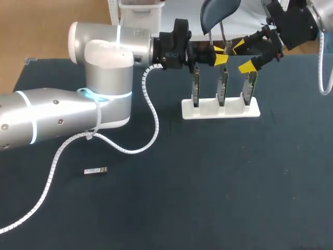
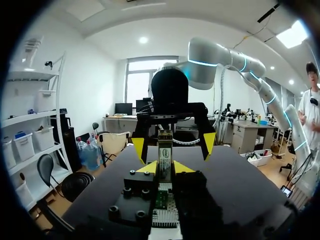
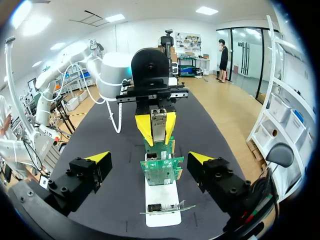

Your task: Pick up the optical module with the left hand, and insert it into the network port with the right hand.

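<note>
The left hand (image 2: 165, 169) is clenched on the optical module (image 2: 165, 147). Its two yellow fingertips (image 2: 148, 168) press on the module's lower part from either side. The module stands upright between them, with its metal body rising above the tips. Just below it is the top edge of a green circuit board (image 2: 160, 199); whether the two touch cannot be told.

The right hand (image 3: 149, 158) faces it from the opposite side, released and spread wide, with one yellow tip out on each side and nothing between its fingers. Through that wide gap the right wrist view looks straight at the left hand and the module.

From the head view, the two hands meet over the far middle of the dark desk (image 1: 218, 187). The left arm (image 1: 104, 78) reaches across from the left side and the right arm (image 1: 294, 23) comes in from the far right corner. Beneath them three circuit boards stand on edge in a row, slotted into a white holder (image 1: 220, 110). The left hand hangs over the middle board (image 1: 222, 89) and the right hand is over the board next to it (image 1: 248, 88).

A second module (image 1: 95, 170) lies flat on the desk well apart from the holder, on the near left, beside the left arm's white spiral cable (image 1: 151, 109).
</note>
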Robot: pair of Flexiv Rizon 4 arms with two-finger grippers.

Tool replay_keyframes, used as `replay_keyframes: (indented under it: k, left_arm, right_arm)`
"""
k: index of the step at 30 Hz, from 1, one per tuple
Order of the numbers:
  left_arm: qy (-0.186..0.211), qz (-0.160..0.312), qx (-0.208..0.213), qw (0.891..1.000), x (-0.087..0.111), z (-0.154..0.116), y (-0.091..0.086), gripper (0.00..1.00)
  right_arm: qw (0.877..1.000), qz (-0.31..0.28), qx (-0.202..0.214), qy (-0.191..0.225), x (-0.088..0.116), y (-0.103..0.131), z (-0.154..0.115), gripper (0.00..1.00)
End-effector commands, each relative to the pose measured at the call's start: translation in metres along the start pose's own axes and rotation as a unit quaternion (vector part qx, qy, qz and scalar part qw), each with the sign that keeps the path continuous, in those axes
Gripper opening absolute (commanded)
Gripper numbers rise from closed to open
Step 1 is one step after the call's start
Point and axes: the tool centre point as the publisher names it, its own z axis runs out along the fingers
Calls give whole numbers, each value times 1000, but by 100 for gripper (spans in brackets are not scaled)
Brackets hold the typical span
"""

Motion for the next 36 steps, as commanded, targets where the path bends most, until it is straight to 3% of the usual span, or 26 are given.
replay_keyframes:
  k: [1, 36]
  left_arm:
    - [-3, -3, 0, 1000, 1, 0, -1, 0]
    - [2, 4, 15, 1000, 1, 5, -5, 0]
  right_arm:
    - [1000, 0, 0, 0, 0, 0, 0, 100]
    - [1000, 0, 0, 0, 0, 0, 0, 100]
